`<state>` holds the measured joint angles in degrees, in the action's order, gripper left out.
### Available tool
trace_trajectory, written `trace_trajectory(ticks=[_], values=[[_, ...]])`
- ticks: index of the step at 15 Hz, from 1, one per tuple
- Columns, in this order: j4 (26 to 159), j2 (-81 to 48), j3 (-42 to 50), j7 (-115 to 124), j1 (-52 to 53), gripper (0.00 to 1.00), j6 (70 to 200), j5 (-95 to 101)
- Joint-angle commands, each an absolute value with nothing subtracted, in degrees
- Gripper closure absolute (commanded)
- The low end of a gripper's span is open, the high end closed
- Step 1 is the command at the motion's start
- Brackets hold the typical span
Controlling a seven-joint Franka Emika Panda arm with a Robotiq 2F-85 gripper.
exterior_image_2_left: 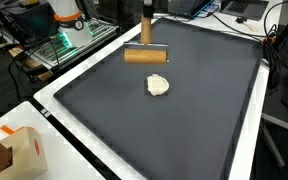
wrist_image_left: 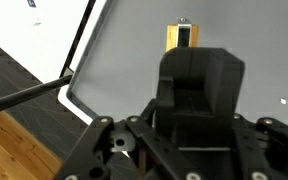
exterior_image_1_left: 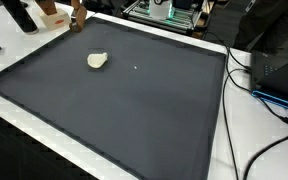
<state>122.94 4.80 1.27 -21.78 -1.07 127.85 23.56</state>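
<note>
Tool [wrist_image_left: 200, 68] is showing in the wrist view, as a black housing filling the lower middle of the frame. Its fingers are merging into one dark block there, but it is clenched on the stem of a wooden piece.

- The tool is hanging over the dark mat [wrist_image_left: 244, 30].
- Straight ahead of the tool and held by it, the wooden piece [wrist_image_left: 182, 37] is hanging over the mat, with a dark strip running down its face.
- In an exterior view the wooden piece [exterior_image_2_left: 145, 56] is reading as a round bar lying level, with a stem rising upright from its middle.
- A pale lump [exterior_image_2_left: 158, 86] is lying on the mat near the bar and apart from it. It is not showing in the wrist view, so its place relative to the tool cannot be told.
- Off to one side of the tool a small white speck [wrist_image_left: 284, 100] is sitting on the mat.
- The mat is lying on a white counter [exterior_image_2_left: 69, 150].
- One container: a white carton [exterior_image_2_left: 16, 152] with an orange mark is standing at the counter's corner. Its contents are hidden.
</note>
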Motion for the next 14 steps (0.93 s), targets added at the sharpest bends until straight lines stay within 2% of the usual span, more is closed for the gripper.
trace_trajectory(ticks=[1,7,8,14], values=[[122.42,8.14,0.58,-18.5,-0.44,0.76,121.26,20.4],[120.63,9.98,0.02,-13.15,-0.22,0.76,114.67,15.69],[120.84,8.53,0.23,-15.14,-0.26,0.51,116.96,16.86],[120.58,8.92,0.17,-13.67,-0.27,0.51,116.25,16.71]])
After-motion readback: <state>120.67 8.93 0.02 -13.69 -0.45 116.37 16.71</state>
